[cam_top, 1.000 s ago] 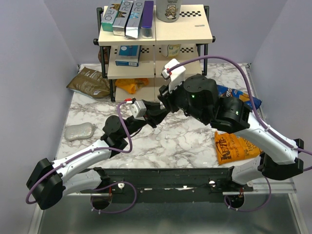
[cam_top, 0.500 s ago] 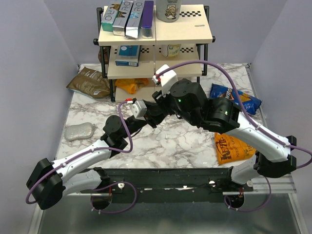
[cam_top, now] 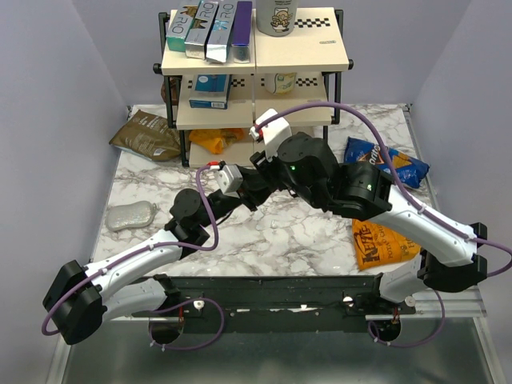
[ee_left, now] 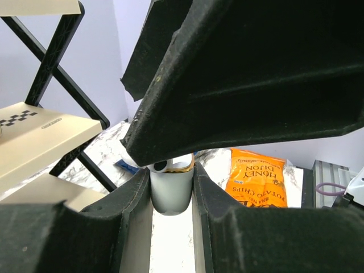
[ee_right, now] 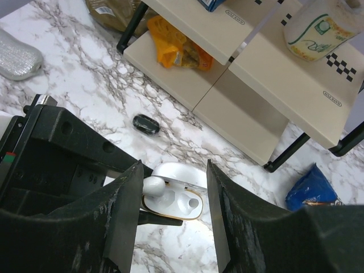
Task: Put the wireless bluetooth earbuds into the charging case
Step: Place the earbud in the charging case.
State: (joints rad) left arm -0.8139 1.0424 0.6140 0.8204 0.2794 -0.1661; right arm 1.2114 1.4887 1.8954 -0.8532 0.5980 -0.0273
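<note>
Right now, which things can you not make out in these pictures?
Top view: the charging case is hidden under the right arm.
Left wrist view: the right claw covers the case's open top, above the left claw.
Right wrist view: one black object lies on the table; the second earbud shows nowhere, and what fills the case's left well is too small to tell.

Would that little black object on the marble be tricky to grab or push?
Probably. The object looks glossy and rounded, so it may slip when pinched or roll on the smooth table. It looks small, so it is likely very light.

White charging case (ee_right: 177,200) open, black object (ee_right: 146,123) lying apart
</note>
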